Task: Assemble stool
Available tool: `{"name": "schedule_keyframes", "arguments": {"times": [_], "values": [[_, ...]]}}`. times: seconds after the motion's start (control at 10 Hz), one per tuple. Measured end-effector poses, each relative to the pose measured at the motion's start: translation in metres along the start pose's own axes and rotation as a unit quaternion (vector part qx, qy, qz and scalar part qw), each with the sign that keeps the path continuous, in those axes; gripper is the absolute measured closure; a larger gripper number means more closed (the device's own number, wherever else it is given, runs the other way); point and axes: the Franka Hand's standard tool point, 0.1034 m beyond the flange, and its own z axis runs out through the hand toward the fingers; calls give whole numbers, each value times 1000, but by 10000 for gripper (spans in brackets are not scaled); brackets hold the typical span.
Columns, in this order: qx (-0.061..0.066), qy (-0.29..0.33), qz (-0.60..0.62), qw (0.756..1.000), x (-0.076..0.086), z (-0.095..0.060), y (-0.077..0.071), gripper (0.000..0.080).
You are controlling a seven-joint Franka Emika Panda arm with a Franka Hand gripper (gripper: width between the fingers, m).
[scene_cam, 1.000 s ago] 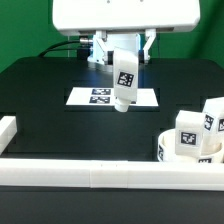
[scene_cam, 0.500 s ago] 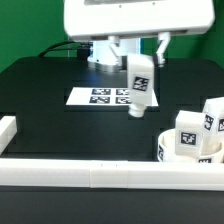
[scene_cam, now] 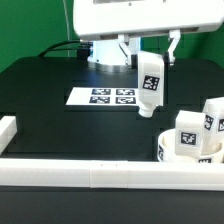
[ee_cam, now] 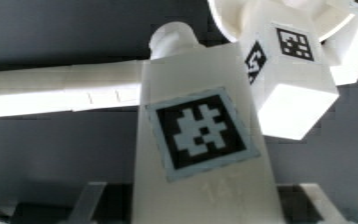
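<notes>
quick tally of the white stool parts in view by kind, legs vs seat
leg blocks: 3, with one leg block held in the gripper and two sticking up from the seat
seat: 1
total: 4

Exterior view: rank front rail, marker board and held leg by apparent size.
1. Front rail.
2-3. Marker board and held leg: about alike; the leg hides the board's end, so unranked.
</notes>
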Motion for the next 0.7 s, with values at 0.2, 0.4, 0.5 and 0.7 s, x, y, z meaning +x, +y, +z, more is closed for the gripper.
{"name": "schedule_keyframes", "arguments": {"times": [0.2,0.4,0.5,0.7], "values": [[6,-2,-3,1000,-2,4,-12,471],[6,-3,-4,1000,-3,5,-12,471],[8,-6,-3,1000,-3,4,-14,471],[7,-8,-4,1000,-4,5,-14,471]]}}
